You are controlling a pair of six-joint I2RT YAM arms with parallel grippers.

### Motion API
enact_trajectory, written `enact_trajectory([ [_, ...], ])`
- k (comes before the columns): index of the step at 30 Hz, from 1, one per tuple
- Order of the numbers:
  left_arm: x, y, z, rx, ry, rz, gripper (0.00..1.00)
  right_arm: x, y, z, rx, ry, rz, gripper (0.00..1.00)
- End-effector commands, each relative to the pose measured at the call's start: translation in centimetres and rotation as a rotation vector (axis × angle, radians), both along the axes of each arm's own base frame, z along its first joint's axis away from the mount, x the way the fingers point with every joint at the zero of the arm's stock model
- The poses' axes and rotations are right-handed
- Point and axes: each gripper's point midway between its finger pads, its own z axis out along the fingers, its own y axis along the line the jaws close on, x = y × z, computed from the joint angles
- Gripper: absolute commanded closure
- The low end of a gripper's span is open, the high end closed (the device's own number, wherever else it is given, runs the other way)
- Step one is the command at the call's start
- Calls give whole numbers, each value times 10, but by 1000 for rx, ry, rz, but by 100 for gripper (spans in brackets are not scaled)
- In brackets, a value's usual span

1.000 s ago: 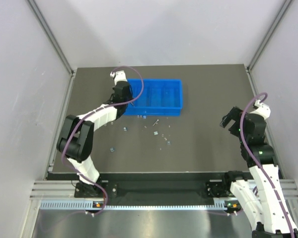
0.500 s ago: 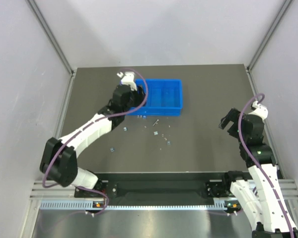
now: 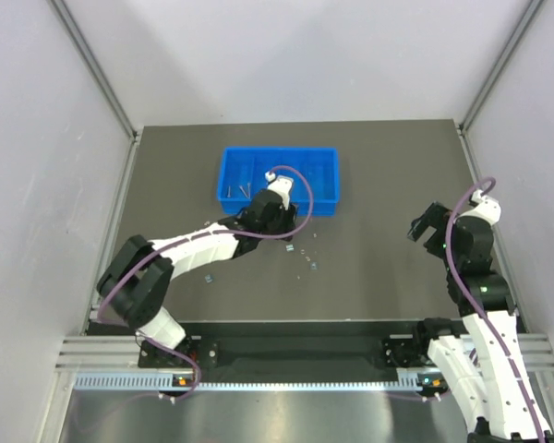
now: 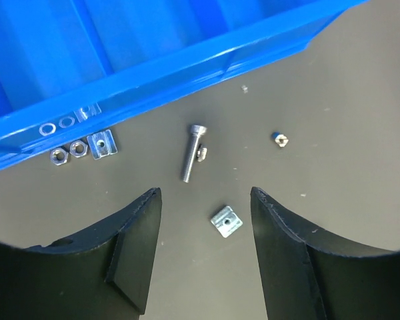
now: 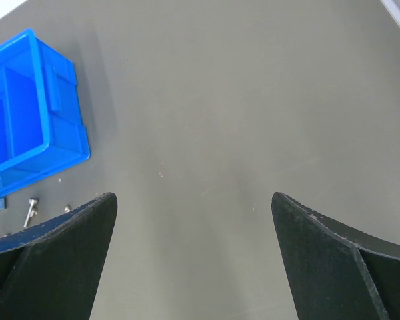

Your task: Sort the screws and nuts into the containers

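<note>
The blue tray [image 3: 325,181] of containers lies at the table's back middle, with screws [image 3: 243,190] in its left compartment. My left gripper [image 3: 284,224] is open just in front of the tray's near wall [image 4: 153,67]. A square nut [image 4: 227,221] lies on the table between its fingertips [image 4: 147,207], untouched. A screw [image 4: 193,153] lies just beyond it, a small nut [image 4: 280,139] to the right, and a few nuts [image 4: 77,148] against the tray wall. My right gripper [image 3: 423,224] hangs open and empty at the right, and its wrist view shows only bare table between the fingers [image 5: 87,227].
More loose pieces [image 3: 310,262] lie on the dark table in front of the tray, and one [image 3: 210,275] sits nearer the left arm. The tray's corner [image 5: 27,120] and a screw [image 5: 31,211] show at the left of the right wrist view. Grey walls enclose the table.
The left arm swung from the tray's left compartment down to the table in front of the tray, and its gripper opened. Screws now show in that compartment. The right arm barely moved.
</note>
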Motion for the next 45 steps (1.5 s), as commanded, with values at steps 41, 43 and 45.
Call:
enact_trajectory([
  [41,43,-12,-87,190,16,285,74,4,0,10,-19,-23,11,0],
  [43,40,-10,-93,197,31,279,84,4,0,10,-19,-23,10,0],
  [45,37,-10,-96,191,40,278,92,5,0,10,-18,-23,9,0],
])
